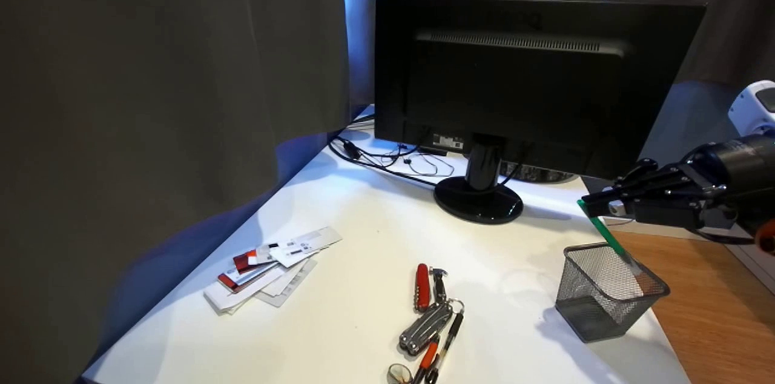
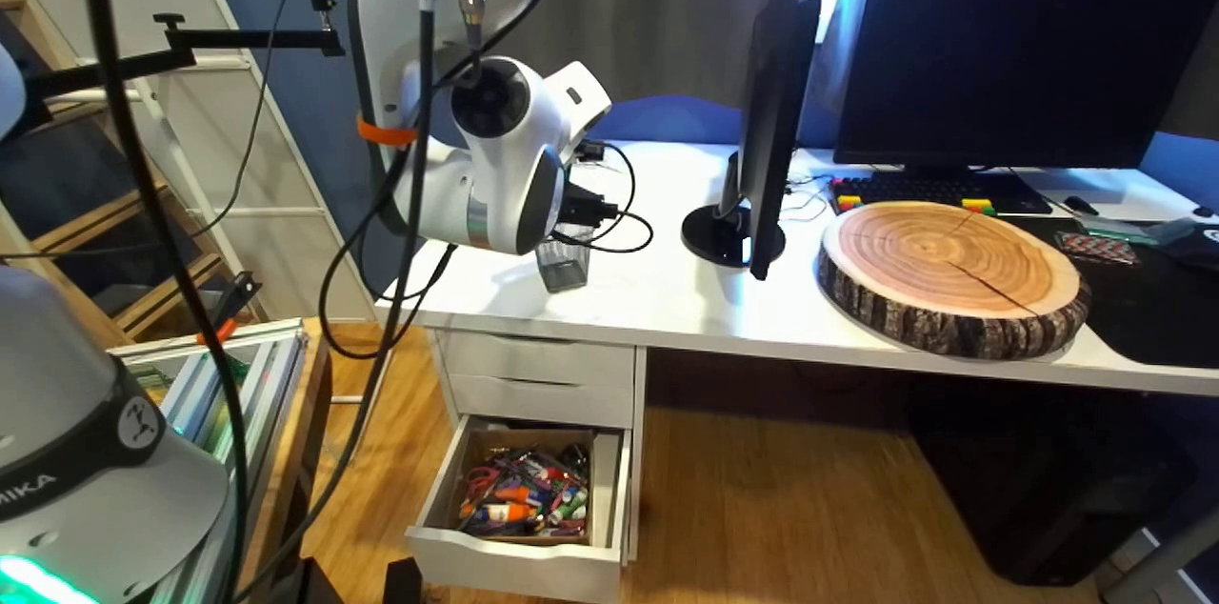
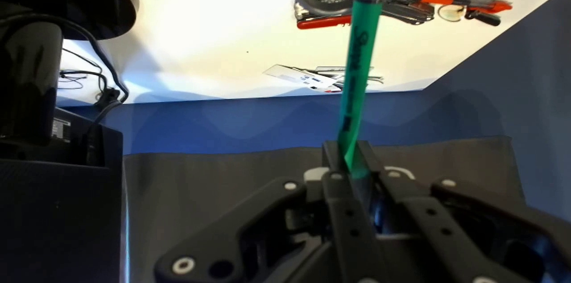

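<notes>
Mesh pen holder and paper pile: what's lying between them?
In an exterior view, a red pocketknife, a silver multitool, a black-handled tool and pens lie between them.

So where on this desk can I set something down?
Bare desktop lies between the paper pile and the red pocketknife, and from the black-ended pen across to the mesh cup. It's crowded around the multitool beside the knife, and by the cup, where the gripper holds a green pen.

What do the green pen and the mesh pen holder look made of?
The green pen: probably smooth plastic, given its even colour and printed lettering. The mesh pen holder: likely metal, dark grey, perhaps painted, given its open weave and solid rim.
</notes>
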`<state>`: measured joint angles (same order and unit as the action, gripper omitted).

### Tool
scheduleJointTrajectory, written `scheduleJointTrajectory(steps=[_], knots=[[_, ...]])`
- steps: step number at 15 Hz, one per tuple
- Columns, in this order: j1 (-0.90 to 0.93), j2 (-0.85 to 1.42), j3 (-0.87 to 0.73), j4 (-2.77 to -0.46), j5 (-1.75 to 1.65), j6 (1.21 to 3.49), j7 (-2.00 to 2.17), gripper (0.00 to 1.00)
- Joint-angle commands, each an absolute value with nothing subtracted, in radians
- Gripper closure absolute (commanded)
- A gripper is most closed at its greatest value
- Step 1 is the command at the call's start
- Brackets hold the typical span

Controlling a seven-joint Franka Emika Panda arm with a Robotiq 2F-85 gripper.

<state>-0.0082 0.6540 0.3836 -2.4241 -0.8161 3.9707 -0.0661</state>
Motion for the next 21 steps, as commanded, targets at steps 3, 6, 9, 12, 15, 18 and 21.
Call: scheduleJointTrajectory(steps=[3,6,9,12,15,18,21], knots=[[0.061,0.726,0.316,-2.34,-0.83,3.983,-0.046,0.97],[0.068,0.741,0.304,-2.324,-0.84,3.98,-0.043,0.56],[0.069,0.726,0.296,-2.331,-0.829,3.976,-0.045,0.37],[0.066,0.668,0.293,-2.365,-0.809,3.953,-0.024,0.14],[0.061,0.59,0.298,-2.401,-0.815,3.903,0.015,0.0],[0.04,0.5,0.324,-2.425,-0.858,3.801,0.104,0.0],[-0.015,0.417,0.392,-2.433,-0.967,3.651,0.24,0.0]])
